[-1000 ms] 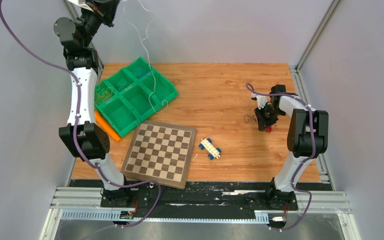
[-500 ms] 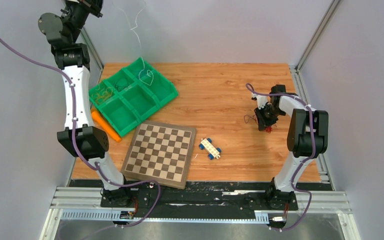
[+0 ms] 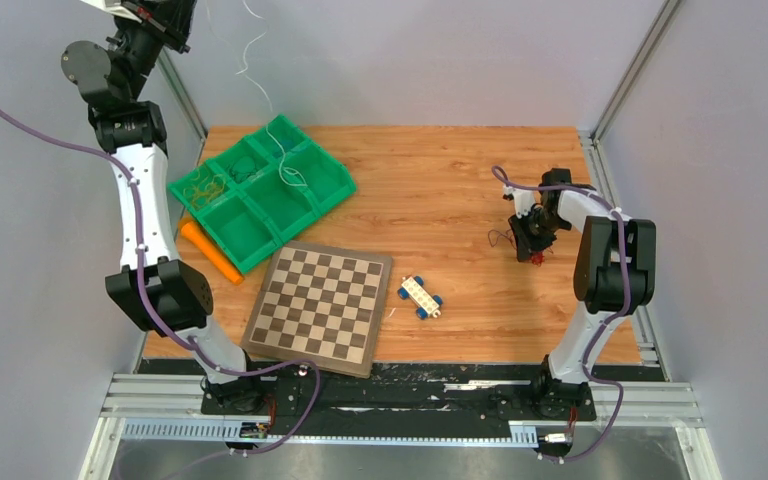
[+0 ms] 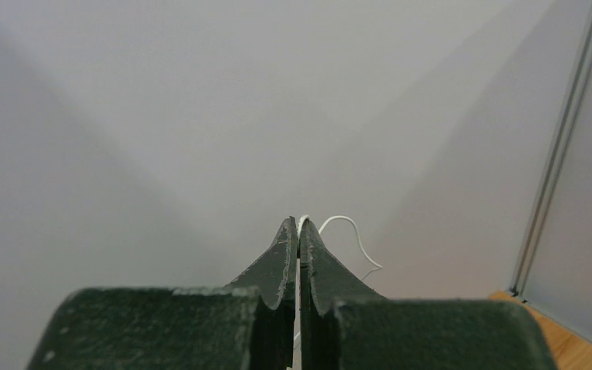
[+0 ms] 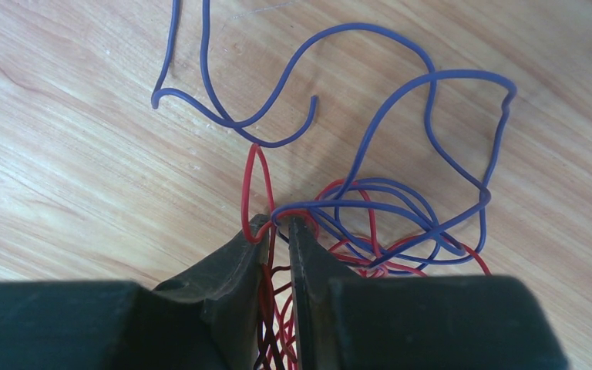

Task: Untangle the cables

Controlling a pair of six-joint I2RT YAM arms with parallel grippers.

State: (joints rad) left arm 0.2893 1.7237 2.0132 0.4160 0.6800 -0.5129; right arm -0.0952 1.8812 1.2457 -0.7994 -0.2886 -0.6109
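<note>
The fingers (image 4: 280, 260) of the left gripper (image 4: 298, 225) are pressed together and pinch a white wire (image 4: 341, 218) at their very tips. A short end of this wire curls out to the right of the tips, in front of the grey wall (image 4: 162, 116). In the top view the left arm is stretched high up at the far left corner, and the white wire hangs from it in loose bends down to the green tray (image 3: 300, 226). Its lower end makes a small loop in a compartment on the far right side of the tray; I cannot tell if the loop lies on the bottom or is just above it.

The right gripper (image 5: 279, 225) is low over the table (image 3: 440, 180), at the right side. Its fingers (image 5: 235, 258) are almost closed and clamp a bundle of red wires (image 5: 256, 173) and dark wires (image 5: 271, 308), which run down between them. A blue wire (image 5: 401, 81) crosses over the fingertips and spreads in wide loops on the wood in front of the gripper, tangled with the red wires at the right of the fingers. One free blue end lies curled at the far left of this clump.

Some yellow wires (image 3: 203, 186) lie in a left compartment of the tray. An orange bar (image 3: 210, 252) lies just beside the near left wall of the tray. A chessboard (image 3: 320, 305) is near the tray's near corner, and a toy car (image 3: 420, 297) with blue wheels stands just to the right of the board
</note>
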